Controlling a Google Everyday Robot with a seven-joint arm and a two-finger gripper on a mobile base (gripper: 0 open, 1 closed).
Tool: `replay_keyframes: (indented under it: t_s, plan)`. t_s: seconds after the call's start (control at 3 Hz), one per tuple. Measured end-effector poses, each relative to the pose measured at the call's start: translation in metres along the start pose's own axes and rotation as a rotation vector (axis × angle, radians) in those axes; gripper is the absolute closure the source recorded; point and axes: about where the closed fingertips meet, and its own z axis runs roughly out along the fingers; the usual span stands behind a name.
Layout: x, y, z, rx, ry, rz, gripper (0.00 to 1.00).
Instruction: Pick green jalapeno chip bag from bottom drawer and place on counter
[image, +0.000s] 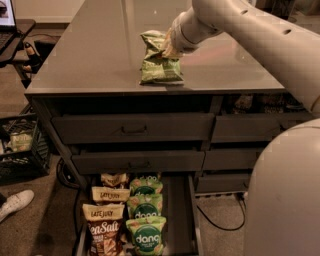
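Gripper (168, 46) of mine clamps one green jalapeno chip bag (159, 70) upright on counter (95, 55); bottom drawer (179, 220) shows three dang bags (146, 236), three Late July bags (106, 194).

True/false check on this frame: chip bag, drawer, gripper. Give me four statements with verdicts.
1. The green chip bag rests on the counter. True.
2. The bottom drawer is closed. False: it is pulled open, with snack bags in rows inside.
3. The gripper is at the top of the green chip bag, above the counter. True.
4. The bottom drawer holds only green bags. False: a row of brown-and-cream bags stands to their left.
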Motion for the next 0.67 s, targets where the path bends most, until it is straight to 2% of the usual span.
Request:
replay_keyframes:
  t_s: [0.33, 0.67]
  plan:
    - [-0.0001, 0.0003, 0.0008, -0.001, -0.001, 0.0, 0.82]
    - [-0.0001, 0.0003, 0.0008, -0.001, -0.001, 0.0, 0.59]
